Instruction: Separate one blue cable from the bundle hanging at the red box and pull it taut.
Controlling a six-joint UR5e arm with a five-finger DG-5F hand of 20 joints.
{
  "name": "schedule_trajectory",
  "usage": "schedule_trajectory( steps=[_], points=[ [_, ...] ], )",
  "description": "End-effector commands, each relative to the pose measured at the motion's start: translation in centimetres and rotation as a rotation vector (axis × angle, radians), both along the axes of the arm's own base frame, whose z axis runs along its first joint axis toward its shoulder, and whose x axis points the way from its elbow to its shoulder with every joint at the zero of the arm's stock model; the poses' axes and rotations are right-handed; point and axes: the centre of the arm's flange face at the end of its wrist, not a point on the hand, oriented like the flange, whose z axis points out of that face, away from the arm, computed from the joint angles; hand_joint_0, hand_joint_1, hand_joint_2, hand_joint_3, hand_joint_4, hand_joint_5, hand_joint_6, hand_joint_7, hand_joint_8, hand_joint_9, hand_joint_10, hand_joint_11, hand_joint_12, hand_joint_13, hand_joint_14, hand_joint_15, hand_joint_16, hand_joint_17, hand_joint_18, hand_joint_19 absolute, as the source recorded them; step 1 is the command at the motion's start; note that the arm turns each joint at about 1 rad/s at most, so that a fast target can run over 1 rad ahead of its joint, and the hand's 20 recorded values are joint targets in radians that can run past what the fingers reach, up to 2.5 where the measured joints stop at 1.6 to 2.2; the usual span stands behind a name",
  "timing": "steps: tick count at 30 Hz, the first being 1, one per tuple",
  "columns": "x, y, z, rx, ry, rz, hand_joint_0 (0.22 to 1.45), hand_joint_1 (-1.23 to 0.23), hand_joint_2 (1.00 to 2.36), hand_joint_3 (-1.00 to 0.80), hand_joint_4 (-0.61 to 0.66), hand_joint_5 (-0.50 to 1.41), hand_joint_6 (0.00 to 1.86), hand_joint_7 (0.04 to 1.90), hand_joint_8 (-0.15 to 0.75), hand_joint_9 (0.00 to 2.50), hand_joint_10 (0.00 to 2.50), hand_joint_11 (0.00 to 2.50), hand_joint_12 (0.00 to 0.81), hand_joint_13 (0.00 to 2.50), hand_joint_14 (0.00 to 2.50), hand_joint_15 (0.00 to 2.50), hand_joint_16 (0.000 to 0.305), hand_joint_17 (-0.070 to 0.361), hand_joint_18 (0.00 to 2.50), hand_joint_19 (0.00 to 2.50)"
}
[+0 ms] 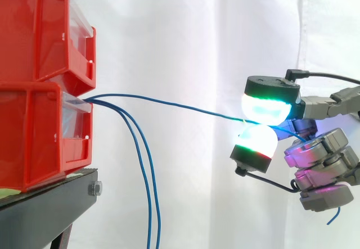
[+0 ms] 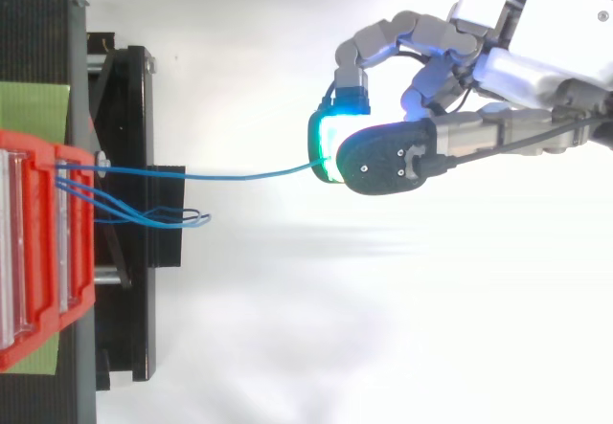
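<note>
Two red bins (image 1: 39, 86) are stacked on a black stand at the left. Three thin blue cables come out of the lower bin's front. One blue cable (image 1: 169, 102) runs almost straight to the right, sagging slightly, and ends between two glowing fingertips (image 1: 264, 108) of my hand (image 2: 460, 137). The hand is shut on it, pinching it between an upper pad and a lower pad. The cable's free end (image 1: 334, 216) pokes out below the hand. The other two cables (image 1: 147, 204) hang straight down beside the stand. From above, the held cable (image 2: 239, 174) spans from the bin to the hand.
The black stand (image 1: 50, 198) carries the bins, with a bolt on its front edge. A white curtain hangs behind. From above, the stand's frame (image 2: 144, 213) juts out under the hanging cable loops (image 2: 163, 217).
</note>
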Motion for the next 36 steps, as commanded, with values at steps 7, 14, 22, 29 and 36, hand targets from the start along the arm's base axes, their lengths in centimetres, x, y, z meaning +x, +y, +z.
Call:
schedule_trajectory(
  steps=[7,14,22,29,36],
  points=[
    [0.01,0.00,0.02,0.000,0.000,0.000,0.77,-0.72,1.02,-0.32,-0.09,-0.22,0.93,1.22,0.245,1.13,1.10,1.59,0.312,1.02,1.77,1.44,0.036,0.081,1.11,1.58],
    [-0.03,0.00,-0.05,0.000,0.001,0.000,0.77,-0.72,1.02,-0.32,-0.09,-0.22,0.93,1.22,0.252,1.13,1.11,1.59,0.320,1.02,1.78,1.44,0.036,0.081,1.12,1.59],
    [-0.03,0.00,-0.05,0.000,0.001,0.000,0.77,-0.72,1.02,-0.29,-0.09,-0.22,0.93,1.26,0.251,1.13,1.14,1.57,0.323,1.02,1.82,1.44,0.036,0.081,1.12,1.61],
    [0.01,-0.01,0.02,0.000,0.000,-0.001,0.78,-0.71,1.02,-0.27,-0.12,-0.22,0.94,1.29,0.255,1.12,1.18,1.58,0.314,1.01,1.84,1.45,0.036,0.081,1.12,1.61],
    [-0.03,0.00,-0.05,0.000,0.001,0.000,0.79,-0.72,1.02,-0.26,-0.13,-0.23,0.94,1.30,0.253,1.12,1.18,1.57,0.312,1.01,1.85,1.45,0.035,0.079,1.12,1.63]
  ],
)
